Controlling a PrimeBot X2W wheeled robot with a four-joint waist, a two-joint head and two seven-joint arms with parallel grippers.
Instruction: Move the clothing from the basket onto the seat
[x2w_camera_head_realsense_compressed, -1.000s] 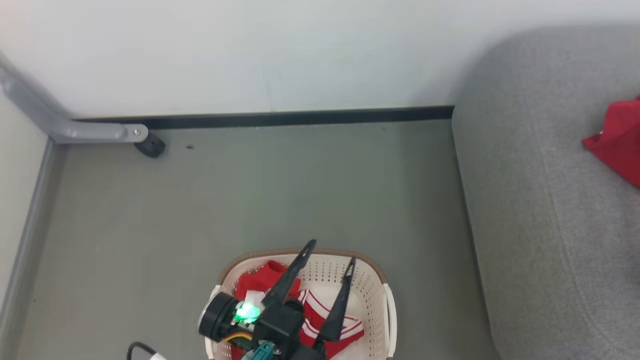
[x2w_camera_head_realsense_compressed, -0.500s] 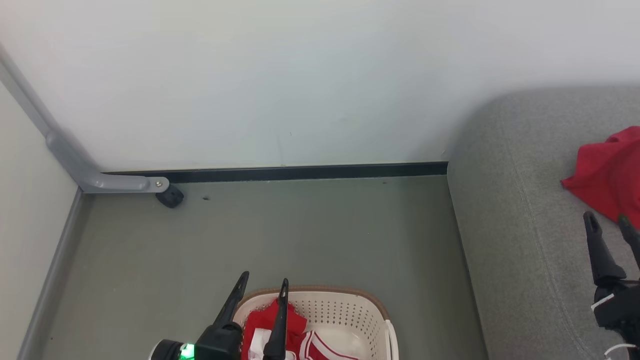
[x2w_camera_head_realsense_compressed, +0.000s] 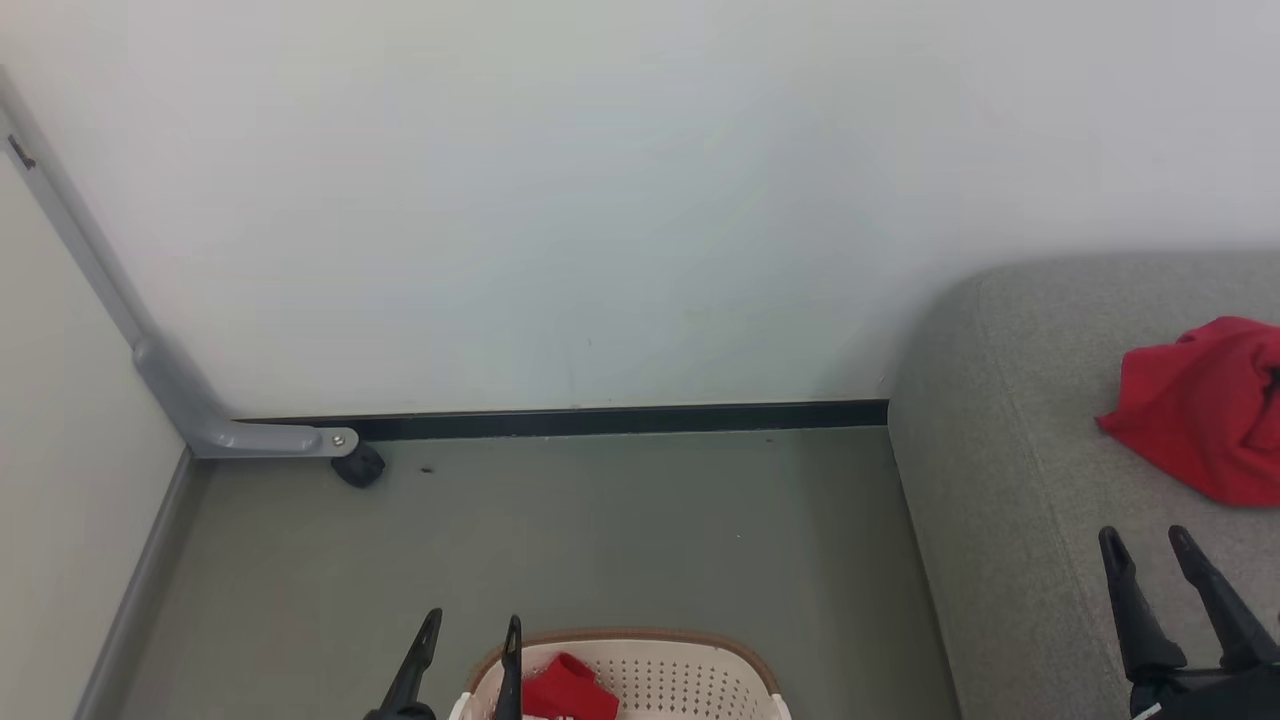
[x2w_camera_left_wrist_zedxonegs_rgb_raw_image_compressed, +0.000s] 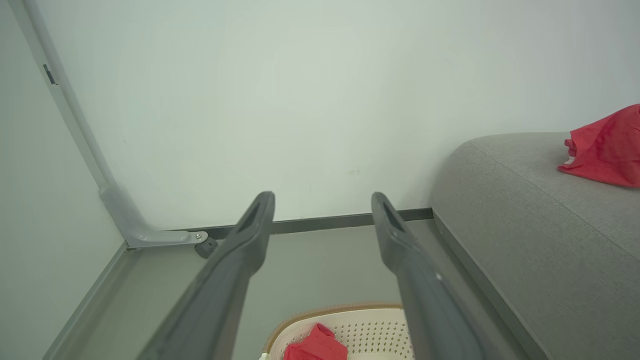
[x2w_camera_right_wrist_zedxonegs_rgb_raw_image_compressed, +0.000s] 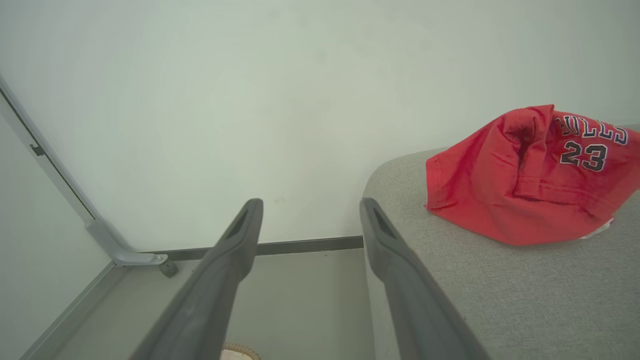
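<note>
Both jaws spread, empty. Left gripper (x2w_camera_head_realsense_compressed: 473, 620) by basket (x2w_camera_head_realsense_compressed: 700, 640), right gripper (x2w_camera_head_realsense_compressed: 1144, 535) over seat (x2w_camera_head_realsense_compressed: 1000, 520). Jersey (x2w_camera_head_realsense_compressed: 1200, 410) on seat; clothing (x2w_camera_head_realsense_compressed: 570, 690) in basket. Advice: lower left gripper in, pinch raised fold, lift clear of rim.

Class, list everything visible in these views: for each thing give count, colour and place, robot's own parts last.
wall: one, white, at the back.
floor: one, grey-green, below the wall.
skirting strip: one, black, along the wall's foot.
metal bar: one, grey, bent, left corner.
foot: one, black, at the bar's end.
seat: one, grey, right side.
jersey: one, red, crumpled on the seat.
basket: one, cream with brown rim, on the floor, partly out of frame.
garment in basket: at least one, red, inside the basket.
left gripper: one, dark, open, over the basket's left end.
right gripper: one, dark, open, over the seat, apart from the jersey.
</note>
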